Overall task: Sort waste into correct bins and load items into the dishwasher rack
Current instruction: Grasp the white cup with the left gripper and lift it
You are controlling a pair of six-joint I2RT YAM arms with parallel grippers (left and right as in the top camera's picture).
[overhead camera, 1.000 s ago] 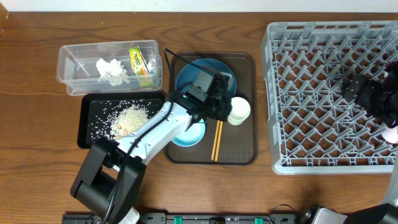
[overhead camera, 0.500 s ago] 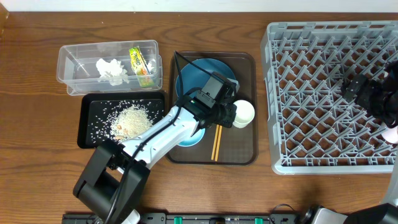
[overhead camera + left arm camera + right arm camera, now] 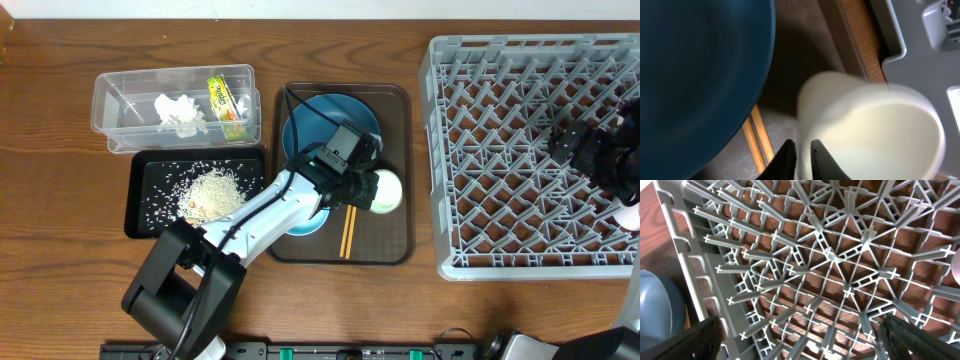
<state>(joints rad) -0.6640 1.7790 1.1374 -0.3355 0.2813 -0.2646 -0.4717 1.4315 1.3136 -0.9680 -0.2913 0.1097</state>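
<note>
Tissue [image 3: 180, 112] and wrapper are binned, the rice is on the black tray; the left gripper [image 3: 800, 157] pinches the rim of the white cup [image 3: 875, 135] between its jaws, with plate [image 3: 318, 118], bowl [image 3: 305, 218] and chopsticks [image 3: 348, 232] beside them not yet loaded, while the right gripper [image 3: 802, 332] hangs spread wide above the rack [image 3: 520, 150].

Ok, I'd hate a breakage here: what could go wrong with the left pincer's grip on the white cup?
The left pincer pinches only the wall at the rim of the round white cup, which looks tilted, so it may slip or swing. The thin wooden chopsticks and dark blue round plate sit close by and could get knocked.
</note>
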